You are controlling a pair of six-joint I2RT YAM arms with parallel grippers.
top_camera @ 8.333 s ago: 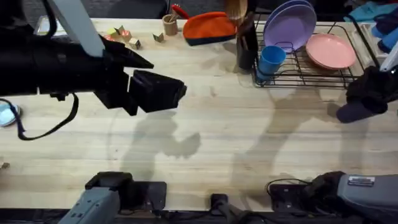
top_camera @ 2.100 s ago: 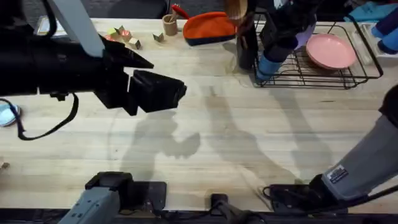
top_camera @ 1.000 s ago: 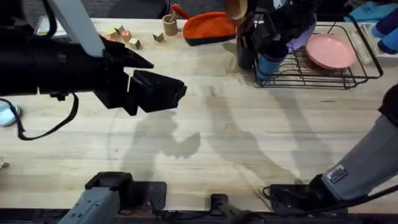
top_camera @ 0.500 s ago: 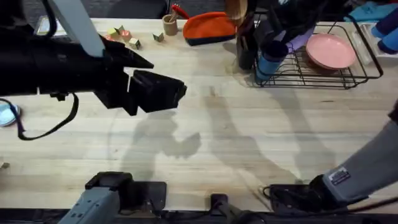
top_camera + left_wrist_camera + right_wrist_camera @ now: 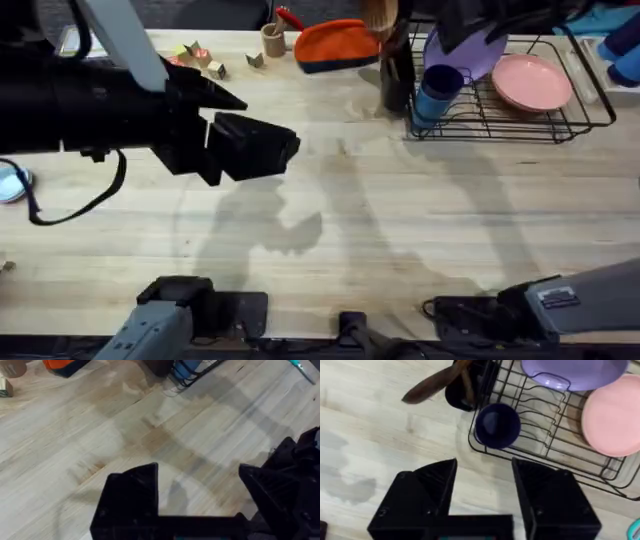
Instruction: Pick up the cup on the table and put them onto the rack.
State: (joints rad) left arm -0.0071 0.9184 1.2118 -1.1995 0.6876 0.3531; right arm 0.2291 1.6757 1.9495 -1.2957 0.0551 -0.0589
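right now my right gripper [image 5: 482,487] hangs above the near corner of the rack [image 5: 555,455], fingers spread wide with nothing between them. looking down past the fingers, i see the purple cup [image 5: 497,425] sitting upright in that corner of the rack, mouth up. from overhead it shows as a dark purple rim [image 5: 441,77] over a blue cup [image 5: 432,103], so the purple one appears nested in the blue one, both at the rack's [image 5: 520,122] left end. just beside them, outside the wire, stands a black utensil holder [image 5: 465,390] with a wooden spoon [image 5: 432,382] leaning out of it. a lilac plate [image 5: 575,372] stands in the slots behind the cups, and a pink plate [image 5: 615,415] lies flat farther along the rack.

my left gripper [image 5: 200,485] hovers over bare table [image 5: 75,435], well apart from the rack, jaws wide open and holding nothing. overhead, that arm shows large and dark [image 5: 250,145] across the left half of the table [image 5: 400,220]. in its wrist view the blue cup [image 5: 187,369] and a bit of rack wire sit far off at the edge.

along the far edge of the table i can see an orange pouch [image 5: 335,45], a small tan cup [image 5: 273,40] and a few small wooden blocks [image 5: 205,62].
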